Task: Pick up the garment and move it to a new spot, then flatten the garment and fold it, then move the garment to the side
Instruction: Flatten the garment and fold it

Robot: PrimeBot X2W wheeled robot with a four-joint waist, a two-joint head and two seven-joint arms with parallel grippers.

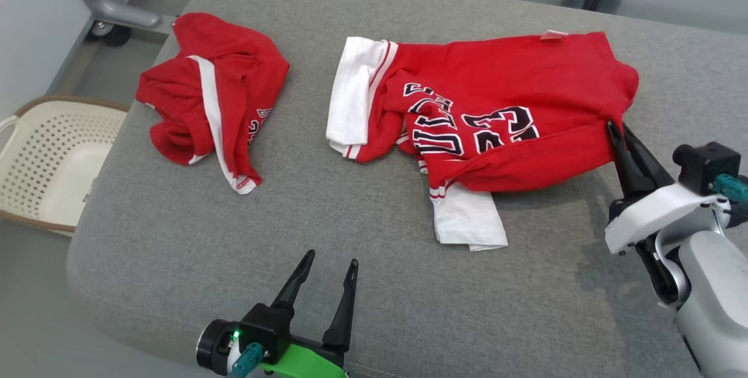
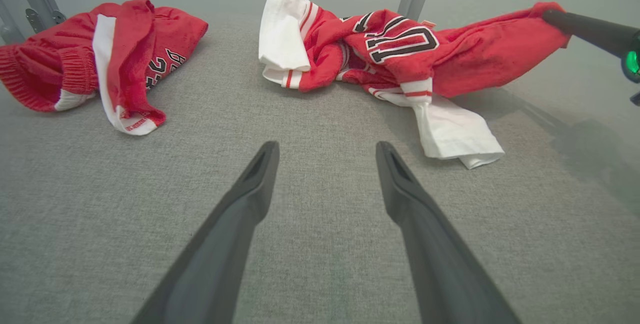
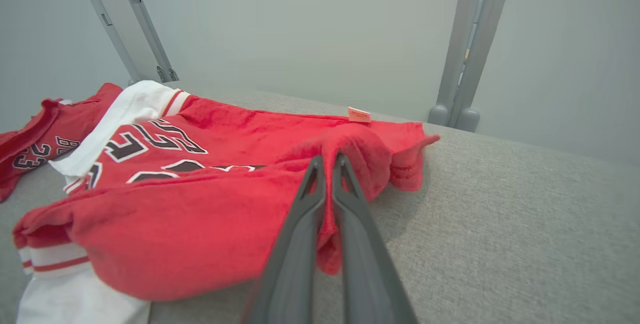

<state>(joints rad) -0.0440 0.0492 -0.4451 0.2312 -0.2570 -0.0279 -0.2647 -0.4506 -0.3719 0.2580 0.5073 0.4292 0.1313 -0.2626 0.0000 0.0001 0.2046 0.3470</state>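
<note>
While left gripper (image 1: 331,257) idles: fingers spread, empty, over grey cushion (image 1: 175,238).
Right gripper (image 1: 617,128): clamped on a red edge of the garment (image 1: 497,74).
Garment: crumpled mid-cushion; best lifted slowly, sleeves clearing.
Red shorts (image 1: 216,92): far left; steer clear.

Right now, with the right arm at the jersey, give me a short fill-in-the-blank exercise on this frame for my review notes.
1. The right gripper is ____ on the red edge of the garment.
2. The left gripper has its jaws ____, with nothing between them.
3. The number printed on the garment is ____.
4. The cream basket sits beside the grey cushion, on the robot's ____ side.
Missing words: shut; open; 23; left.
</note>
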